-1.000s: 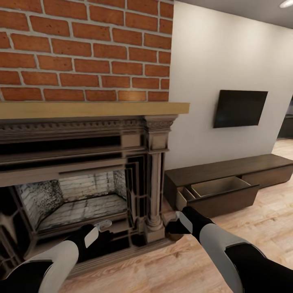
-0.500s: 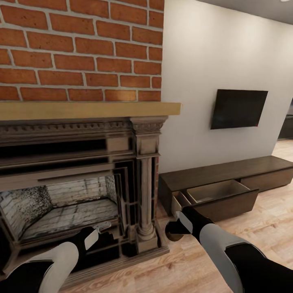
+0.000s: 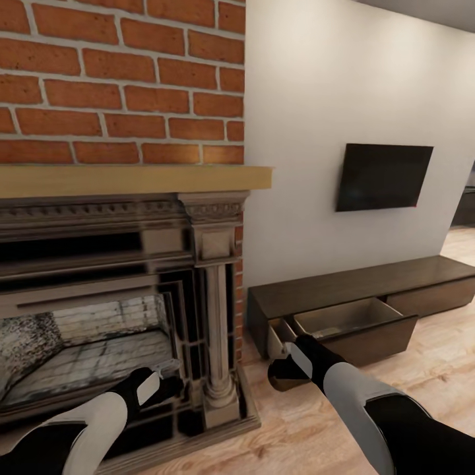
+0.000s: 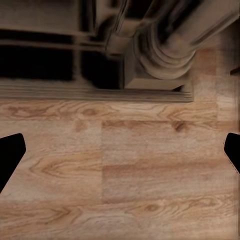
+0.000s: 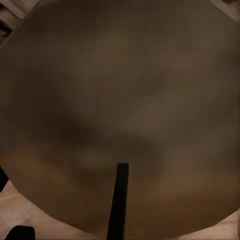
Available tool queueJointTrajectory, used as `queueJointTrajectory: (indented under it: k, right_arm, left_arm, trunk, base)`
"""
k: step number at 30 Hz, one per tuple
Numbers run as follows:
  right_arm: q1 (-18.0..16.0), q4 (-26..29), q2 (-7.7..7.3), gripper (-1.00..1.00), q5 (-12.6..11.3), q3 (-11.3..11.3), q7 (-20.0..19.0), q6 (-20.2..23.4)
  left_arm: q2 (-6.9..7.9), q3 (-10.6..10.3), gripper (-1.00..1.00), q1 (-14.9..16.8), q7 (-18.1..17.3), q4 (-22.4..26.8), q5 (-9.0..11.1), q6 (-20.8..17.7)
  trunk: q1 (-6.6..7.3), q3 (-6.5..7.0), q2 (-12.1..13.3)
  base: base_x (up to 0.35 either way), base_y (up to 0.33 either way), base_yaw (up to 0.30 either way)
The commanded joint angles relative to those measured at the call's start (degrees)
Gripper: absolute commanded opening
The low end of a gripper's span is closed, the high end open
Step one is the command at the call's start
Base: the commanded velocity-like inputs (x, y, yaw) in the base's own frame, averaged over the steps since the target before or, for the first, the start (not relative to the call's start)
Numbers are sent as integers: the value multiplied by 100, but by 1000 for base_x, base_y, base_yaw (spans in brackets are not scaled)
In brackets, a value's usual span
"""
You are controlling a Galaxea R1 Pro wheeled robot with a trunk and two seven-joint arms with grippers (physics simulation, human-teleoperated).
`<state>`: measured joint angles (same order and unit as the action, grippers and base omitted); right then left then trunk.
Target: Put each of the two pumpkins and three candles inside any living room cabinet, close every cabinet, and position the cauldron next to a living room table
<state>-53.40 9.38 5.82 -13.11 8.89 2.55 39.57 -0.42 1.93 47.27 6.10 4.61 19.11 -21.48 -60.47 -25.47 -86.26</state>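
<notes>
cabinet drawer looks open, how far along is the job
Nothing looks finished. The cabinet has one drawer pulled out, no pumpkin or candle visible inside. In hand: the right end effector holds a round tan candle, short of the drawer. Left end effector is open, empty. Left: stowing, closing, the cauldron.

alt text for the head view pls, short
The right gripper holds a round tan candle low over the wood floor, just short of a low dark cabinet with one drawer pulled open. A brick fireplace stands to the left, the left gripper in front of it, and a black TV hangs above the cabinet.
</notes>
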Motion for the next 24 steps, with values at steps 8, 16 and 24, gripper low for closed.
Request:
queueJointTrajectory:
  k: [8, 16, 24]
  right_arm:
    - [-2, 12, -2, -100, -60, 42, 26, 24]
    - [-2, 12, -2, -100, -60, 42, 26, 24]
    - [0, 12, -2, -100, -60, 42, 26, 24]
  left_arm:
    - [-2, 18, 100, 1, 40, 13, 40, -31]
    - [-2, 18, 100, 1, 40, 13, 40, -29]
    - [-2, 18, 100, 1, 40, 13, 40, -26]
  trunk:
    - [-2, -7, -3]
    - [-2, -7, -3]
    - [-2, -7, -3]
  base:
    - [236, -254, 0]
    - [236, -255, 0]
    - [237, -255, 0]
